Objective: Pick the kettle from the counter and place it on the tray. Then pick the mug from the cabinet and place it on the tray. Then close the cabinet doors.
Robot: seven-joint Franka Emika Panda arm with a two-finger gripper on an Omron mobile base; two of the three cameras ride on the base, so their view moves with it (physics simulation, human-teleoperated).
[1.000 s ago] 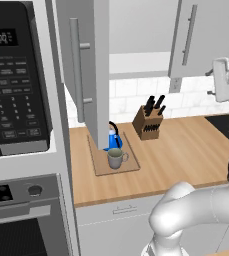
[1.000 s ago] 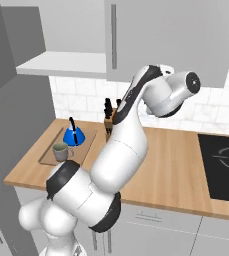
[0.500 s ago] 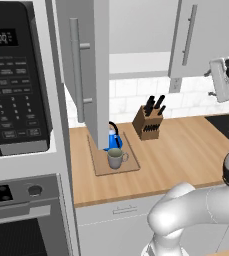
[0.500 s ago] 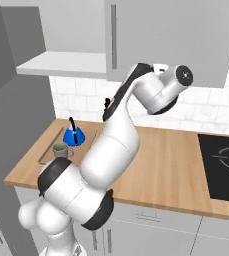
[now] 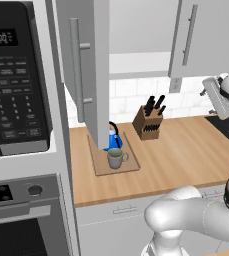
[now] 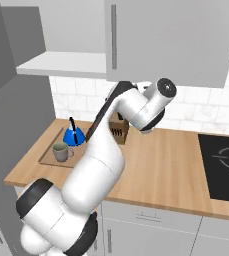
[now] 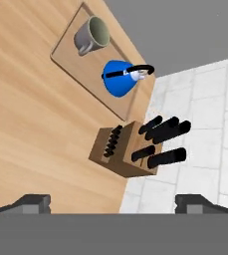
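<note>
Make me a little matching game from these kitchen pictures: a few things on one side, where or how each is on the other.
Things:
1. bright blue dome-shaped kettle
2. brown wooden knife block
3. grey cabinet door with silver bar handle
4. robot's pincer

States:
A. swung open
B. on the wooden tray beside the mug
C. jaws apart, empty
D. on the bare counter by the tiled wall

Pairs: 1-B, 2-D, 3-A, 4-C
</note>
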